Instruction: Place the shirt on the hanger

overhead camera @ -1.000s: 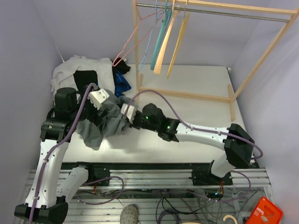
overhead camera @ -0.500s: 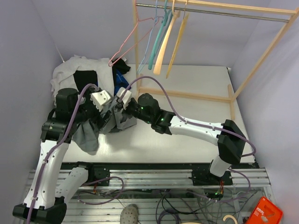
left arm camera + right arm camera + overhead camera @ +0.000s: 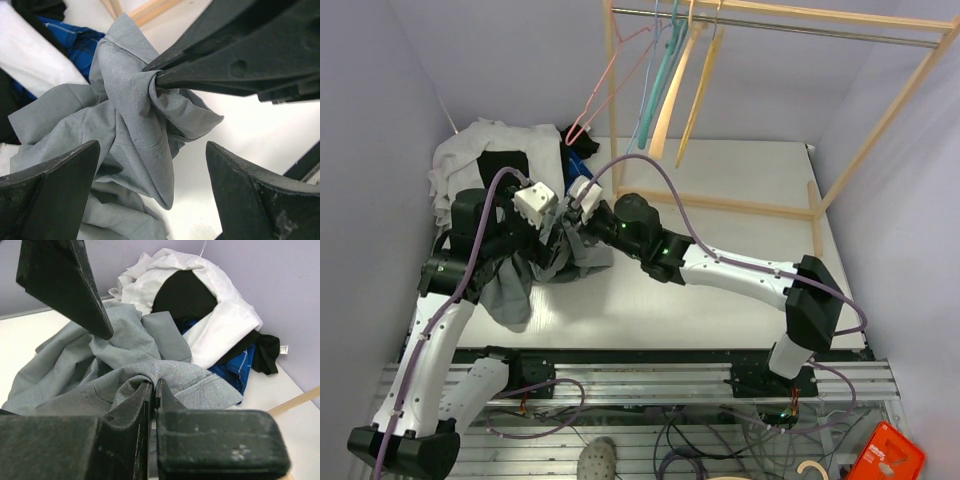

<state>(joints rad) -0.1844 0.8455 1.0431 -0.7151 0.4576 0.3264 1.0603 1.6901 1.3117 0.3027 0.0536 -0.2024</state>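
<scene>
Shirt is caught by one grey fold in the right gripper, whose jaws are pressed together on the cloth. The rest trails down in a bunch at the left side of the table, lying against the pile with the white garment and the dark blue garment.

The left gripper stands with its jaws wide apart, one on either side of the hanging fold, and seems to touch nothing.

Now the worries. That pinch is a thin one on soft fabric, so a sharp pull could slide the fold right out. The shirt is so crumpled that I can't pick out collar or shoulders. If the left jaws close where they stand, they may take several layers at once and leave it just as tangled. The neighbouring garments touch it too, so a lift could drag one along.

The yellow hanger hangs on the wooden rack, well apart from the shirt and crowded among other hangers. A long carry leaves time for sagging cloth to snag on the frame.
</scene>
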